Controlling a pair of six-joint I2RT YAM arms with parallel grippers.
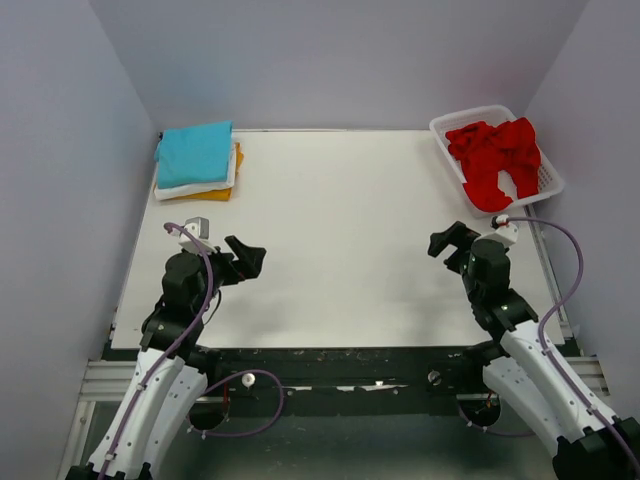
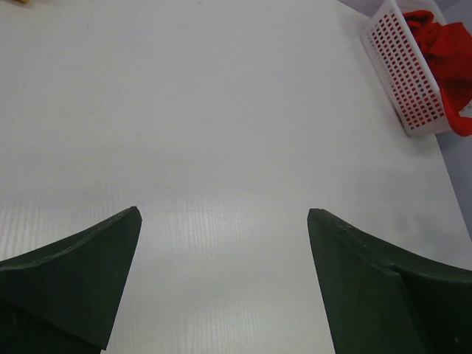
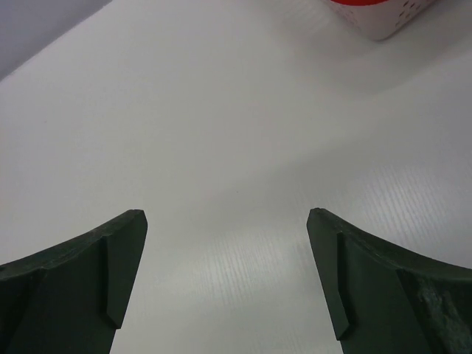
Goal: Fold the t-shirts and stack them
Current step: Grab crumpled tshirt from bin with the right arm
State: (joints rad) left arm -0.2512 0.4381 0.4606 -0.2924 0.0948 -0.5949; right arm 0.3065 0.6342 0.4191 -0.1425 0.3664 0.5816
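**A:** Where's the red shirt?

**B:** It's crumpled in the basket, at the table's far right corner. It isn't folded, and a bit of it hangs over the rim.

**A:** And the folded ones?

**B:** They're stacked at the table's far left corner. The turquoise shirt is on top, the white shirt is under it, and the orange-yellow shirt is at the bottom, peeking out on the right side.

**A:** What about the left gripper?

**B:** It's over the table's near left part, well apart from the stack. Its wrist view shows both fingers spread wide, with only bare table between them.

**A:** And the right gripper?

**B:** Much the same. It's over the table's near right part, on the near side of the basket and not touching it. The jaws are parted and hold nothing, and the basket's corner shows at the top edge of its wrist view.

**A:** Anything in the middle of the table?

**B:** Only plain white surface there. Both arms are bent low at the near edge.
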